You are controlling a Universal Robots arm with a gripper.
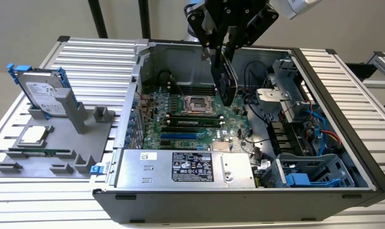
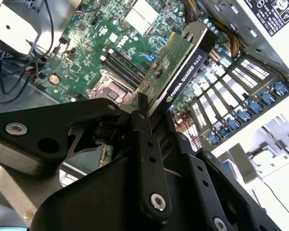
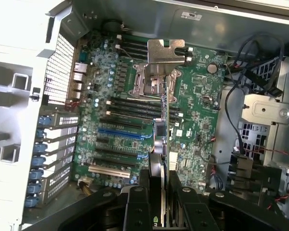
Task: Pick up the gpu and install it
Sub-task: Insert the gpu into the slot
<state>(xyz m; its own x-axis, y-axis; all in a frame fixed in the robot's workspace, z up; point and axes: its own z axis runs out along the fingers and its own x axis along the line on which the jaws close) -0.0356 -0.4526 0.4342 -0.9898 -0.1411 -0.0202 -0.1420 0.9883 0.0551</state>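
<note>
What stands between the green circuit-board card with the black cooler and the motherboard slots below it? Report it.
Nothing visible. The gripper holds the green circuit-board gpu edge-on above the green motherboard, and the gap down to the long expansion slots looks free. The black cables lie off to the side, apart from it.

- Black gripper (image 1: 219,52); green gpu (image 1: 226,83) with black cooler.
- Green motherboard (image 1: 179,121), centre of frame, with blue slot.
- Silver hard drive (image 1: 45,93) with blue rails, left of frame.
- Pale grey ribbed surface (image 1: 84,57).
</note>
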